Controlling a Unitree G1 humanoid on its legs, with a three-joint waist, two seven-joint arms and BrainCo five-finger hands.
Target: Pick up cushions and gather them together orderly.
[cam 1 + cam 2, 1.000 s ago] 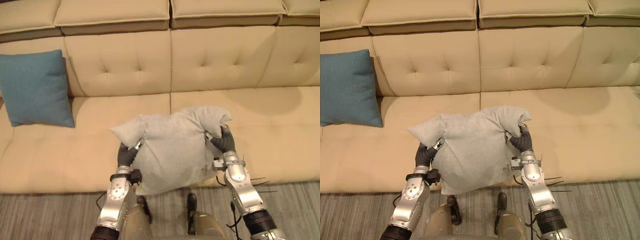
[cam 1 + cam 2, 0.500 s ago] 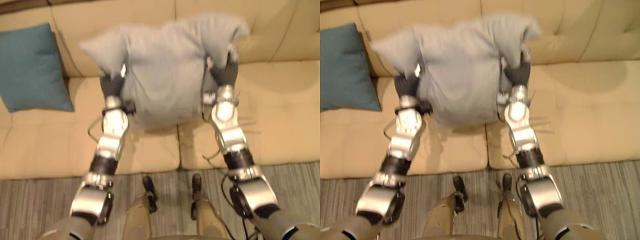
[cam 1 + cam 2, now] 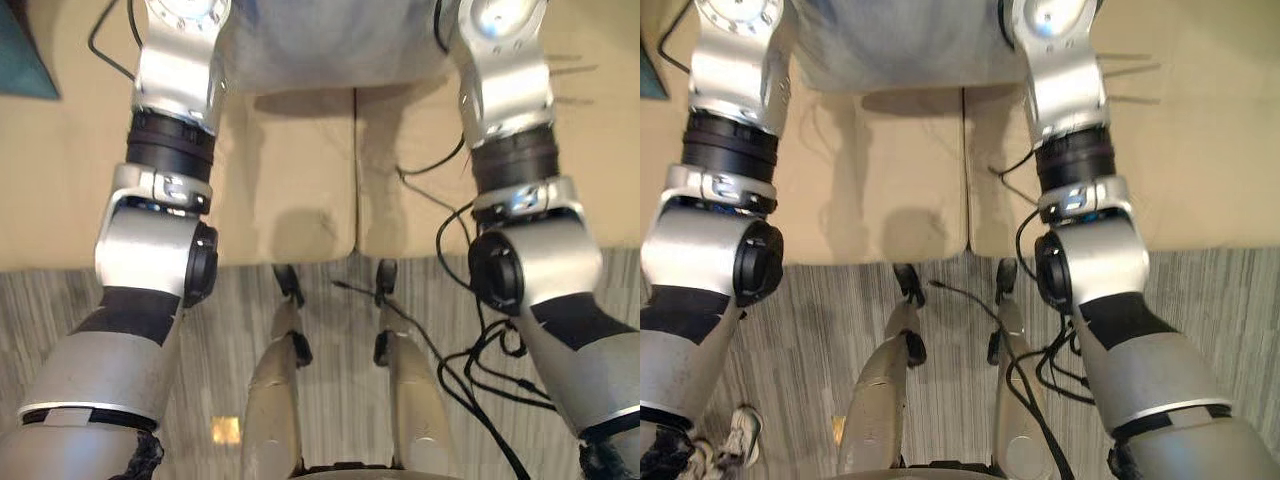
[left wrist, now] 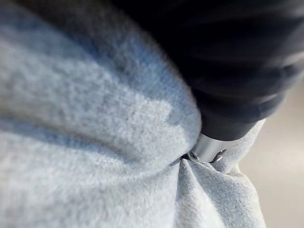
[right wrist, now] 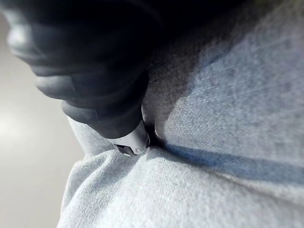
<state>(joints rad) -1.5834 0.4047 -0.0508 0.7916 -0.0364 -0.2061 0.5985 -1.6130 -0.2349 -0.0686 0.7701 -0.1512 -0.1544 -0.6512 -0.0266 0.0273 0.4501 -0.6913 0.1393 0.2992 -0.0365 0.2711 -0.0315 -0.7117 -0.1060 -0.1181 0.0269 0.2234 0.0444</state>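
A grey cushion (image 3: 330, 45) hangs above the beige sofa seat (image 3: 300, 190), held between my two raised arms, with its lower edge at the top of the eye views. In the left wrist view my left hand (image 4: 228, 61) presses into the cushion's side, and a silver finger (image 4: 209, 149) digs into a fold of the cloth (image 4: 95, 142). In the right wrist view my right hand (image 5: 95, 61) grips the other side the same way, a finger (image 5: 133, 142) buried in puckered fabric (image 5: 228, 118). A corner of a teal cushion (image 3: 22, 60) lies on the seat at far left.
The sofa's front edge (image 3: 300, 255) runs across the middle of the eye views, with a seam between two seat pads (image 3: 355, 170). Striped grey carpet (image 3: 60, 310) lies below it. A shoe (image 3: 740, 430) shows on the floor at lower left.
Both arms have lifted the grey cushion up and forward over the seat. The camera has tipped down, so the sofa back and most of the teal cushion have left the picture.
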